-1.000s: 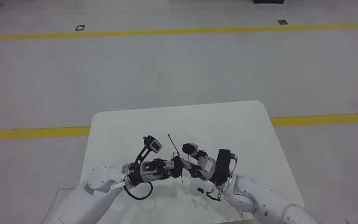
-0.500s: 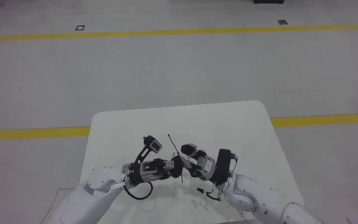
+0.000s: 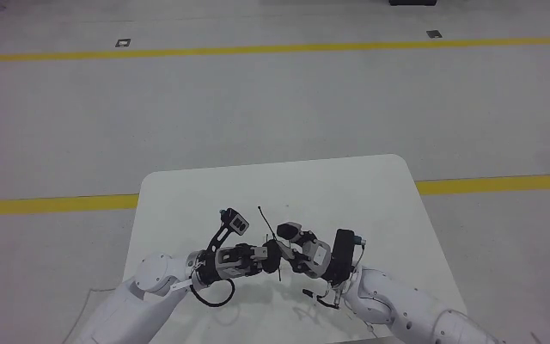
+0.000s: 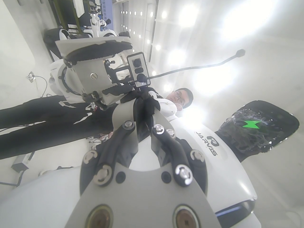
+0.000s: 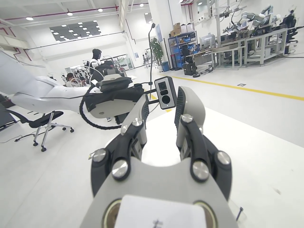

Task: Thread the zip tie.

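A thin black zip tie (image 3: 266, 222) stands up over the front of the white table (image 3: 361, 189). My left gripper (image 3: 273, 255) is shut on its lower part. In the left wrist view the fingers meet at the grip (image 4: 144, 100), and the strap (image 4: 190, 68) curves away to its small head. My right gripper (image 3: 286, 245) sits right beside the left one, open, with its fingers (image 5: 187, 110) by the left gripper's tip. The strap (image 5: 150, 55) rises just beyond the right gripper (image 5: 163, 96). That gripper (image 4: 129, 66) also shows spread open in the left wrist view.
A small black piece (image 5: 239, 212) is part of the right arm. The table's far half is bare white surface. Beyond it are grey floor and a yellow line (image 3: 258, 49).
The right gripper has edged slightly closer to the left gripper. The left gripper and the zip tie have stayed put.
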